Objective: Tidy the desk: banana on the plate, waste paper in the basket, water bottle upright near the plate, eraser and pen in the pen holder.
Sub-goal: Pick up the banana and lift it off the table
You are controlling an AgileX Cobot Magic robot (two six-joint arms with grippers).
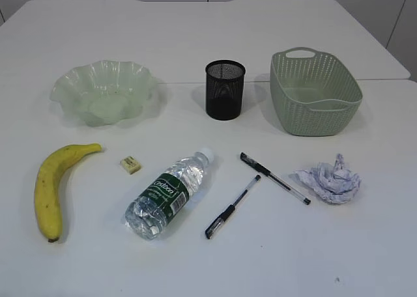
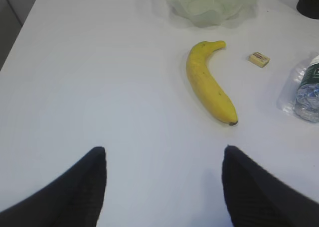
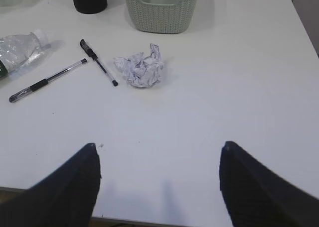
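The plate (image 1: pixel 104 92), the mesh pen holder (image 1: pixel 225 90) and the basket (image 1: pixel 315 92) stand in a back row — the plate and the basket hold nothing I can see; the holder's inside is too dark to tell. In front lie the banana (image 1: pixel 53 189), the eraser (image 1: pixel 130 164), the water bottle (image 1: pixel 171 194) on its side, two pens (image 1: pixel 232 206) (image 1: pixel 274 178) close together, and the waste paper (image 1: pixel 329 181). My left claw (image 2: pixel 164 187) stands wide over bare table (image 1: pixel 313 258), the banana ahead; my right claw (image 3: pixel 157 184) stands wide, holding nothing, near the table's front edge — an edge only its wrist view shows.
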